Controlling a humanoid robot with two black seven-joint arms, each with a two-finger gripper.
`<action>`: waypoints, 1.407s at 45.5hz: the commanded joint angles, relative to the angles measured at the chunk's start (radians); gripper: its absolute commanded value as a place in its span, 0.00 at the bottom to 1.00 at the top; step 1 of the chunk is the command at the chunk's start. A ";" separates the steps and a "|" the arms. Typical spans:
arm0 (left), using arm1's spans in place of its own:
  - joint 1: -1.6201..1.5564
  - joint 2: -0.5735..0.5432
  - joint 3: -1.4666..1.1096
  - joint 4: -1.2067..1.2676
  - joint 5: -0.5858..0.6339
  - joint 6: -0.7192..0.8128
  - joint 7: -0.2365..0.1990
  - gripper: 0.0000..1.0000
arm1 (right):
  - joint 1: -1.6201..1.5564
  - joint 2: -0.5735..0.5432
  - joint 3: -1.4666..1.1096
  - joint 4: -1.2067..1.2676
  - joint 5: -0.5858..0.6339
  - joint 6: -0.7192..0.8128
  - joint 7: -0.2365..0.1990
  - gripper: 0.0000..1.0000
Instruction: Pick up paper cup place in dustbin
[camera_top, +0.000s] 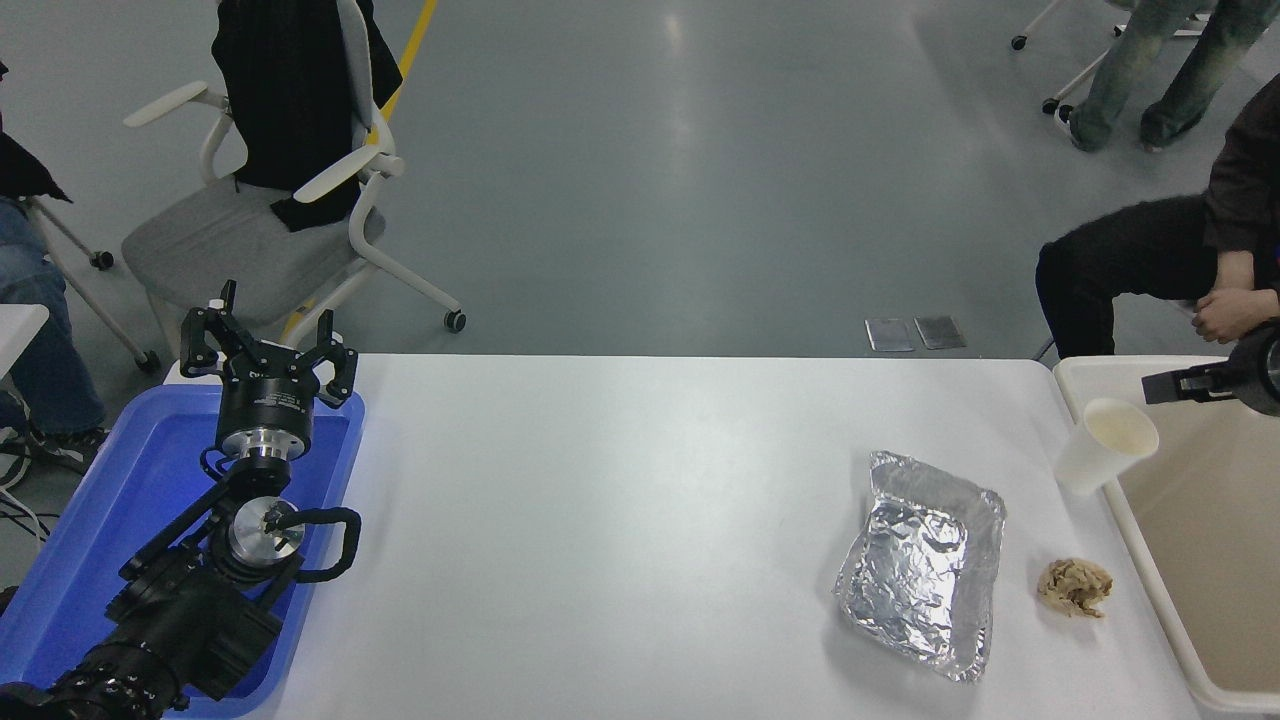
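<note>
The white paper cup (1105, 445) stands tilted on the table's right end, leaning against the left rim of the cream-white dustbin (1135, 530), its mouth facing up and right. The dustbin runs off the right edge of the picture. My right gripper (1190, 384) reaches in from the right edge, above the bin's far end, just right of the cup and apart from it; only a small black part of it shows. My left gripper (268, 358) is parked at the lower left, open and empty, over the blue tray.
A crinkled silver foil tray (925, 562) and a crumpled brown paper wad (1075, 587) lie left of the bin. A blue plastic tray (80, 520) sits at the left edge. A seated person (1150, 255) is past the far right corner, and an office chair (250, 230) at the far left.
</note>
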 joint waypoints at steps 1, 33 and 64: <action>0.000 0.000 0.000 -0.001 0.000 0.000 0.000 0.99 | -0.139 0.041 0.109 -0.105 0.048 -0.043 -0.033 1.00; 0.000 0.000 0.000 -0.001 0.000 0.000 0.000 0.99 | -0.251 0.094 0.327 -0.127 0.063 -0.112 -0.133 0.76; 0.000 0.000 0.000 0.001 0.000 0.000 0.000 0.99 | -0.251 0.096 0.396 -0.105 0.065 -0.092 -0.151 0.00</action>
